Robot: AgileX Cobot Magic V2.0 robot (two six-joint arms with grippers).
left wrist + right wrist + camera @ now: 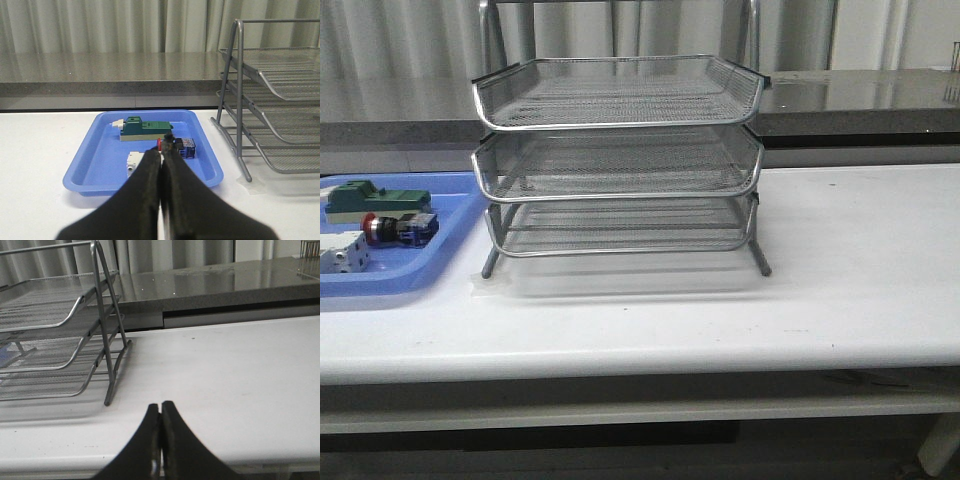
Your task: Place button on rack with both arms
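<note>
I am holding my left black pincer (161,150) pressed together, gripping nothing, above the near rim of the flat blue plastic tray (95,165). The small red-capped, black-bodied, blue-backed push-button (398,229) is lying in that tray between the green block (375,199) and the white block (340,254), left of the silver wire-mesh three-tier rack (620,160). My right pincer (160,412) is likewise pinched together, empty, over the white table (240,365).

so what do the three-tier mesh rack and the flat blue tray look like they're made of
The silver three-tier wire-mesh rack looks like metal: fine see-through mesh, bright rims and thin tubular legs with a dull metallic sheen. The flat blue tray looks like moulded plastic: even opaque colour, rounded corners, a smooth, softly glossy raised lip. Neither can be confirmed by look alone.
</note>
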